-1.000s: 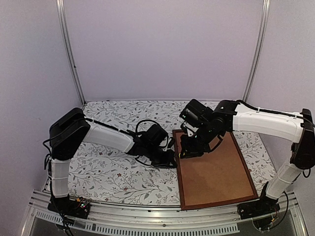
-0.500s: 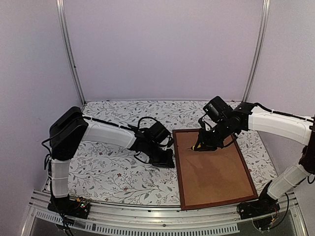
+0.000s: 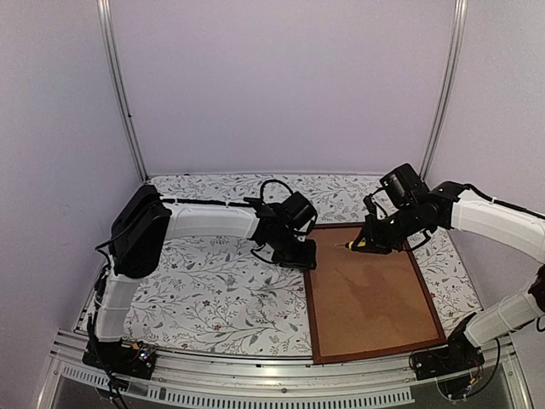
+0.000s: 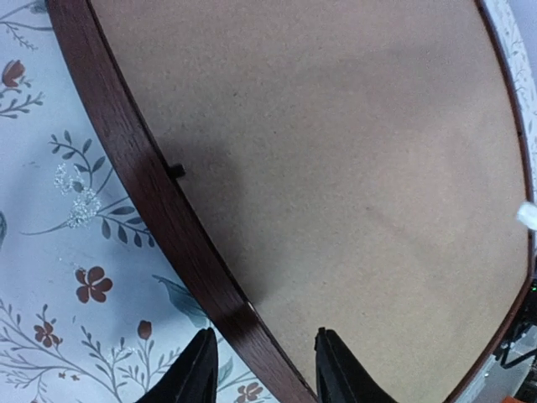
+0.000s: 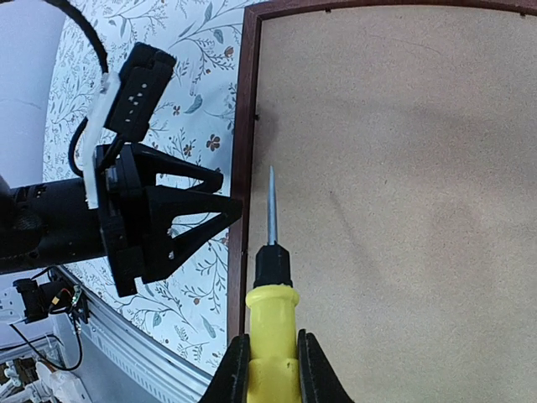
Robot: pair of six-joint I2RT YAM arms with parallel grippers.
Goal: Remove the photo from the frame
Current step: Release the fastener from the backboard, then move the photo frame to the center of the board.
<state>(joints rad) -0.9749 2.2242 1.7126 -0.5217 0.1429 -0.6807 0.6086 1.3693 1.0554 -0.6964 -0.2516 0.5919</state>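
Currently, the left fingers (image 4: 201, 374) stand apart, one on each side of the left rail of the frame (image 4: 149, 168). One tip is over the patterned cloth and the other over the backing board (image 4: 336, 168). Whether either tip touches the wood cannot be told. The left gripper (image 4: 264, 353) therefore holds nothing.

The right fingers (image 5: 235, 374) are clamped on the yellow handle of a screwdriver (image 5: 271, 294). The right gripper (image 5: 272, 340) points the thin metal shaft across the backing board, toward the left rail. The tip is above the board, not touching it.

Frame position:
- It lies flat on the right half of the table (image 3: 204, 290), with its long sides running from the near edge toward the far wall.
- Its back faces up, so the plain brown backing board fills the opening inside the dark reddish-brown rails.
- A small black tab (image 4: 176, 170) sits on the inner edge of the left rail, projecting over the board. The right wrist view shows similar tabs along the left and far rails.
- The photo cannot be seen in any view.

Arm position:
- The left arm (image 3: 204, 221) reaches across the floral cloth and places its gripper at the left rail, close to the far left corner.
- The right arm (image 3: 502, 221) comes in from the right and holds the screwdriver over the far part of the board. The two grippers are near each other.
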